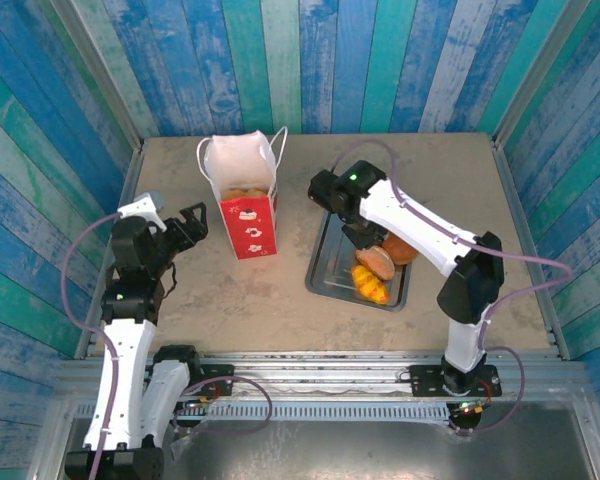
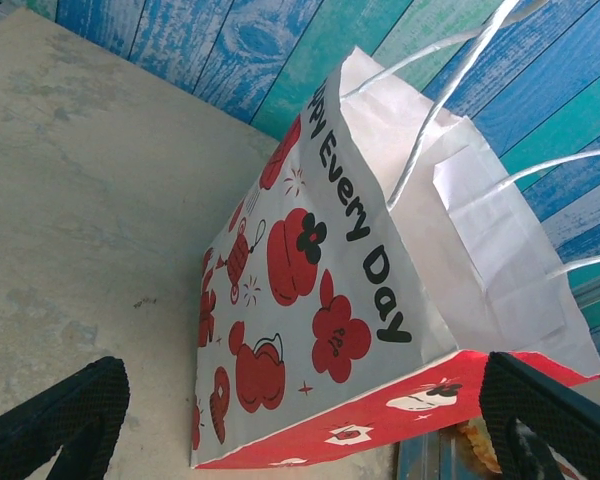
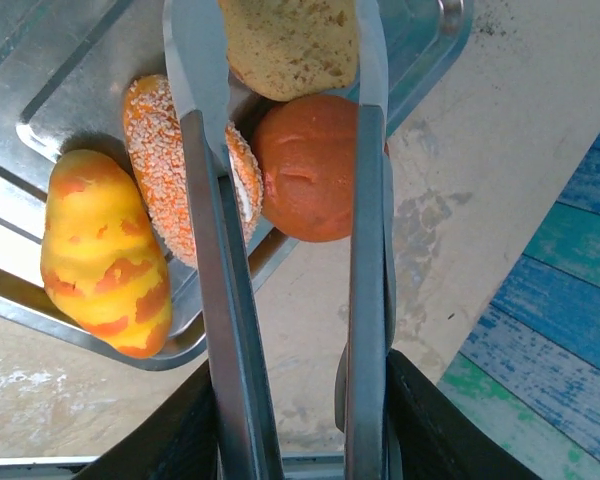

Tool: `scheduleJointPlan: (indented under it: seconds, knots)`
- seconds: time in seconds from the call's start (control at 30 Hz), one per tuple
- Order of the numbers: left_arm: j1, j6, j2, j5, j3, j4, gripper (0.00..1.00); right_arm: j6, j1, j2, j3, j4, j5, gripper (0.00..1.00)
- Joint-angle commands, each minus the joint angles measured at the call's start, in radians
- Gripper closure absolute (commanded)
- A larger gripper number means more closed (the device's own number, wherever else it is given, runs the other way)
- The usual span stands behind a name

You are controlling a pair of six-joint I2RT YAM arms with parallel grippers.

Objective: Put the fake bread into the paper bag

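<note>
Paper bag point(image 2: 310, 300) up close: white, splashed with red fruit prints, black lettering along the rim, side panel red with little white figures, cord handles point(image 2: 456, 92) white. Over on the silver-grey tray point(image 3: 40, 70): a yellow roll point(image 3: 105, 255) streaked orange, a seeded bun point(image 3: 160, 170) orange under pale speckles, a round bun point(image 3: 310, 165) deep reddish-brown, a tan spongy piece point(image 3: 290, 40), dull silver tongs point(image 3: 215, 300). Counter point(image 2: 70, 200) mottled sandy beige; wall planks point(image 1: 380, 60) striped blue, teal, turquoise

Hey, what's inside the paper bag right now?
From above, golden-brown fake bread shows at the bottom of the paper bag. I cannot count the pieces: the bag's white walls cover part of them, and anything beneath is hidden.
</note>
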Motion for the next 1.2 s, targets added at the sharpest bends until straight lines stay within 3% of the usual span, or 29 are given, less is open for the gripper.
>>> scheduleJointPlan:
  seconds: [0.0, 0.87, 1.17]
  knots:
    - [0.003, 0.0, 0.008, -0.015, -0.011, 0.032, 0.05, -0.039, 0.004, 0.036, 0.05, -0.025, 0.042, 0.6]
    - [0.003, 0.006, 0.081, -0.02, -0.001, 0.058, 0.05, -0.119, 0.003, 0.179, 0.09, 0.039, 0.034, 0.62]
    - [0.004, 0.013, 0.086, -0.027, 0.0, 0.054, 0.05, -0.109, -0.004, 0.195, 0.048, 0.027, 0.029, 0.7]
